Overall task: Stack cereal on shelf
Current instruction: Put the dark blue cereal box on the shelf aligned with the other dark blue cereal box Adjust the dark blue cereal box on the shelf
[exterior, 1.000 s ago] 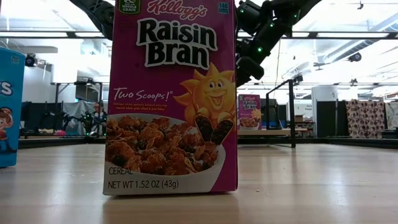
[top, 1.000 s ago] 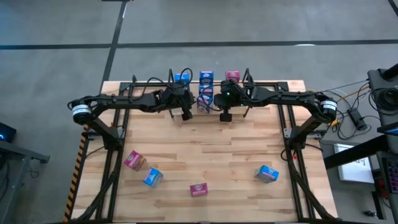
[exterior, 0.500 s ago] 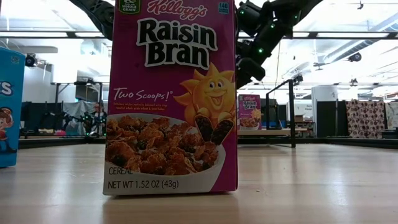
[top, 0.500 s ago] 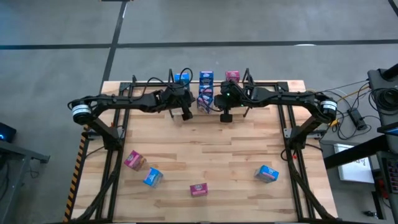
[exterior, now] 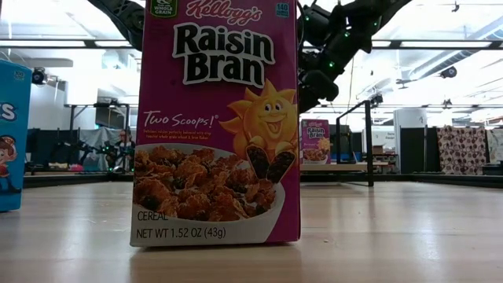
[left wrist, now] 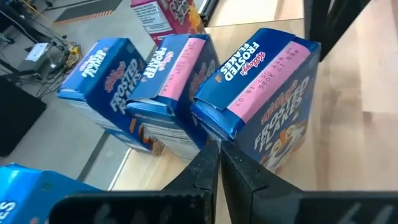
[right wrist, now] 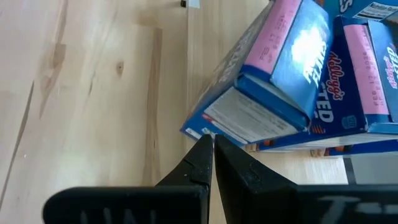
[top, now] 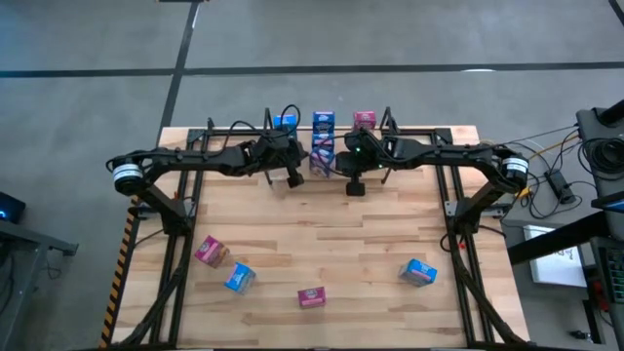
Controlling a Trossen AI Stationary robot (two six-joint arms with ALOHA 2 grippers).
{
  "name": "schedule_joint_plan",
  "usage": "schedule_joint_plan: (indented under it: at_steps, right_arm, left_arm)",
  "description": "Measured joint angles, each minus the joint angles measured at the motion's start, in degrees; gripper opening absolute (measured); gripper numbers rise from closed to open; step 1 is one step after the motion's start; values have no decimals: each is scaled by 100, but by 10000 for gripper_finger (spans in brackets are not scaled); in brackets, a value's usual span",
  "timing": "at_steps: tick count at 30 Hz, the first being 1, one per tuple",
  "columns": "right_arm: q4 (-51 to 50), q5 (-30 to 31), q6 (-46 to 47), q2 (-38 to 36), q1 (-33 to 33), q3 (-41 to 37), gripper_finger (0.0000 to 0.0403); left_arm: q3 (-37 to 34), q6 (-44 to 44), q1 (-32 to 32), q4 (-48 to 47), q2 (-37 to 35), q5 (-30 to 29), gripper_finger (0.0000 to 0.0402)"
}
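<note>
The shelf stands at the table's far edge. On top of it are two blue cereal boxes and a pink one. In front of them a row of blue cereal boxes runs front to back; the left wrist view shows three of them. My left gripper is shut at the left side of the row's front box. My right gripper is shut at its right side. My left gripper's shut fingertips meet the lower edge of the nearest blue box, coming slanting down from the table's left. The box is turned askew, top flap toward me. My right gripper's shut fingertips sit at the bottom corner of the same box, slanting down from the right. That box stands upright, its top and side showing.
Loose boxes lie on the near half of the table: pink, blue, pink, blue. The pink one fills the low view. The black tube frame edges both sides.
My right gripper has tipped slightly at the wrist. Both arms have stayed where they were beside the row.
</note>
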Motion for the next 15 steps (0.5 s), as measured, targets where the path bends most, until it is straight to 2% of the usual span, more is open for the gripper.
schedule_joint_plan:
  at_steps: [5,15]
  right_arm:
    - [27,2,10,0,0,0,9]
    - [31,9,37,0,0,0,9]
  left_arm:
    - [0,-207,-24,-9,0,329,0]
    - [0,-410,-101,-238,0,363,0]
